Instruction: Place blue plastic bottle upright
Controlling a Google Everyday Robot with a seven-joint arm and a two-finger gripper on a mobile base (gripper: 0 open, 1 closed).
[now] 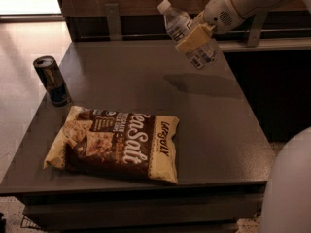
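The blue plastic bottle (187,33) is a clear ribbed water bottle with a white cap and pale label. It hangs in the air above the far right part of the grey table (204,130), tilted with its cap up and to the left. My gripper (195,37) is shut on the bottle's middle, a tan finger (192,37) across its front. The arm comes in from the upper right. The bottle casts a shadow on the table below it.
A dark slim drink can (52,80) stands upright at the table's left edge. A brown and yellow snack bag (116,142) lies flat at the front left. A wooden wall with metal brackets runs behind the table. A white robot part (289,188) is at the lower right.
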